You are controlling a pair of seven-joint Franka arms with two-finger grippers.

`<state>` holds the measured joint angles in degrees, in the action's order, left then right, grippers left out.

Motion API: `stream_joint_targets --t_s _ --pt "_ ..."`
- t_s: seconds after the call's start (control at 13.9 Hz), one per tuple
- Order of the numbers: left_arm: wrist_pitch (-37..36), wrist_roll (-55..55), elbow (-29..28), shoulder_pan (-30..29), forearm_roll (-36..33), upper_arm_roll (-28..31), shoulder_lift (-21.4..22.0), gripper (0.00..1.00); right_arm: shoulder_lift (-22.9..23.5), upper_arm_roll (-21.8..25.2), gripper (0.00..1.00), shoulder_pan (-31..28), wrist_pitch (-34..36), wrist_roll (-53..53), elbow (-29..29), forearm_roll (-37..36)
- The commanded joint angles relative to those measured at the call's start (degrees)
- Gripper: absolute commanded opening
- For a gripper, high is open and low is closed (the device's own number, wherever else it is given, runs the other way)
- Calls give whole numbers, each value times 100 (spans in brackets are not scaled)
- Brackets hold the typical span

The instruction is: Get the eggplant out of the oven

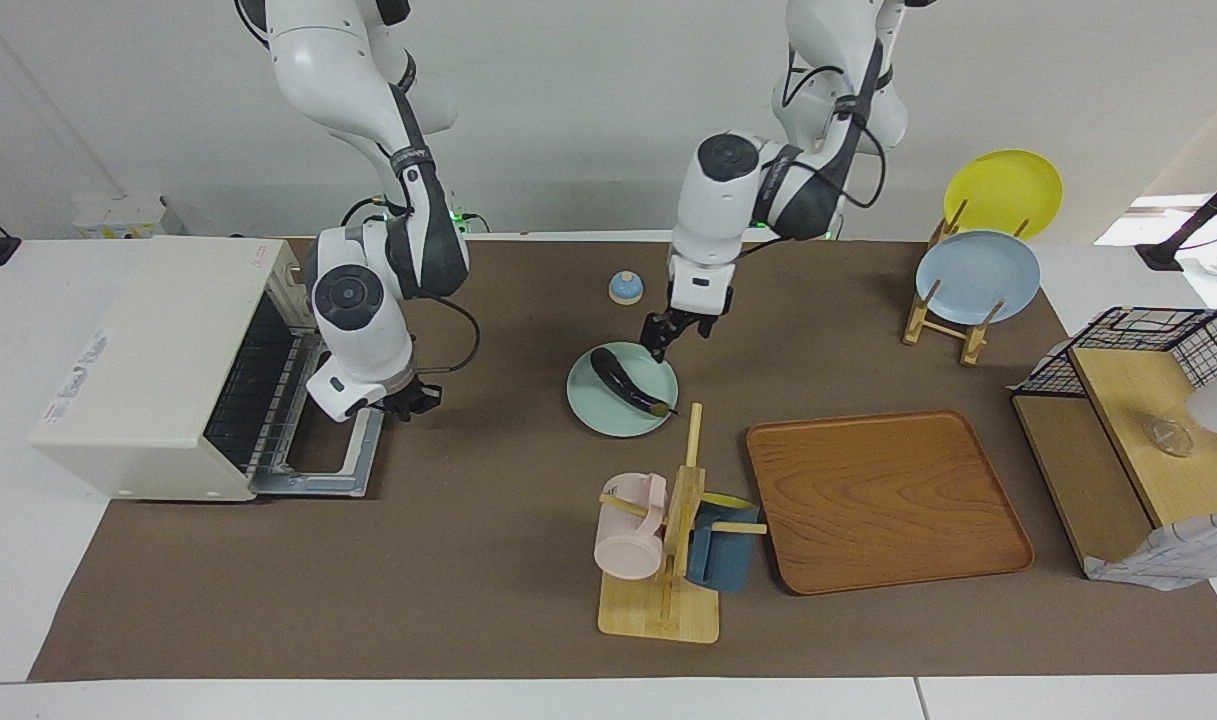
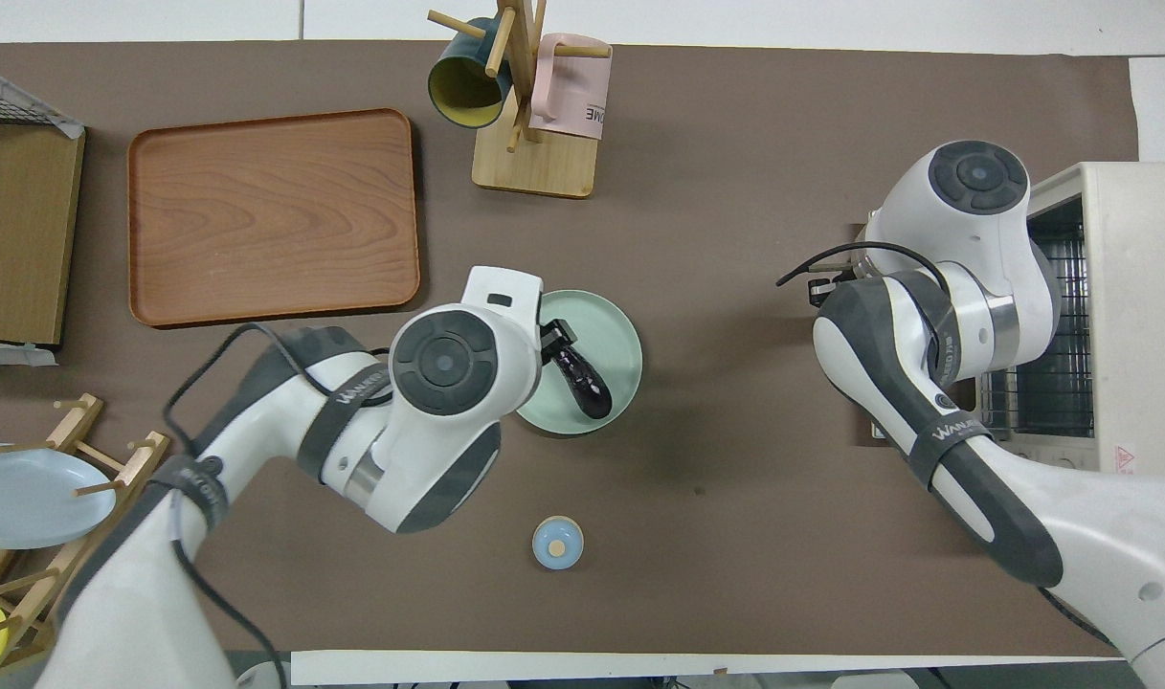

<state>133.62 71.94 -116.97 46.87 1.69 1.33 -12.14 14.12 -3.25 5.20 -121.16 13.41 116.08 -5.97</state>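
Observation:
The dark purple eggplant lies on a mint-green plate at the middle of the table, outside the oven; it also shows in the overhead view. My left gripper hangs open just over the plate's edge by the eggplant's stem end, not holding it. The cream-white oven stands at the right arm's end, its door folded down flat and the wire rack bare. My right gripper hovers over the open door, holding nothing that I can see.
A small blue bell sits nearer to the robots than the plate. A mug tree with a pink and a blue mug and a wooden tray lie farther out. A plate rack and wire basket shelf stand at the left arm's end.

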Motion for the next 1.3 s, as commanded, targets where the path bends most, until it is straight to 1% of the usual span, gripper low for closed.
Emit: stream_joint_targets --t_s 0.0,0.07,0.14,0.22,0.29,0.43,0.5,0.58,0.65,0.72,0.79,0.86,0.94,1.01,1.08,1.15,1.23 --pt "103 276 524 156 42 122 -595 99 -225 -97 0 -151 -460 -84 493 8" --pt "120 277 569 156 42 122 -658 69 -190 -88 0 -186 -514 -136 529 -70" --pt "95 242 561 173 24 122 -658 18 -190 -97 0 -195 -462 -302 512 -445" --pt "94 207 561 243 24 122 -658 3 -190 -97 0 -221 -348 -426 477 -919" --pt "112 198 561 252 24 122 -658 0 -172 -97 0 -256 -77 -497 311 -1141" --pt "138 172 570 261 15 122 -667 0 -41 -114 0 -309 966 -882 -565 -1161" --pt "69 163 613 261 7 131 -667 0 -67 -114 0 -361 1371 -1075 -865 -1126" --pt "-63 163 744 253 -20 139 -667 0 -223 -114 0 -379 1636 -1243 -981 -1117" --pt "-403 84 928 200 -46 174 -641 0 -477 -106 0 -397 1839 -1410 -991 -1108" --pt "-833 -212 1130 139 -159 227 -554 0 -663 -106 0 -510 1989 -1594 -991 -1108" --pt "-1151 -642 1211 -131 -178 306 -353 0 -856 -106 1 -694 2217 -1909 -991 -1100" --pt "-1276 -1220 1211 -473 -178 306 -220 0 -1049 -106 8 -852 2376 -2226 -1000 -1013" --pt "-1286 -2070 1211 -929 -178 306 -184 0 -1321 -97 31 -967 2508 -2420 -1009 -803" --pt "-1268 -3332 1255 -1552 -74 298 -236 0 -1680 -71 85 -1168 2614 -2483 -1017 -435" --pt "-1207 -4327 1264 -1967 188 306 -271 0 -1945 -71 100 -1318 2650 -2492 -1209 90" --pt "-1146 -5312 1247 -2328 443 315 -289 0 -2026 -53 100 -1355 2859 -2492 -1515 304" --pt "-1093 -6096 1229 -2723 498 315 -333 0 -2001 -1 100 -1364 3270 -2458 -1945 368"
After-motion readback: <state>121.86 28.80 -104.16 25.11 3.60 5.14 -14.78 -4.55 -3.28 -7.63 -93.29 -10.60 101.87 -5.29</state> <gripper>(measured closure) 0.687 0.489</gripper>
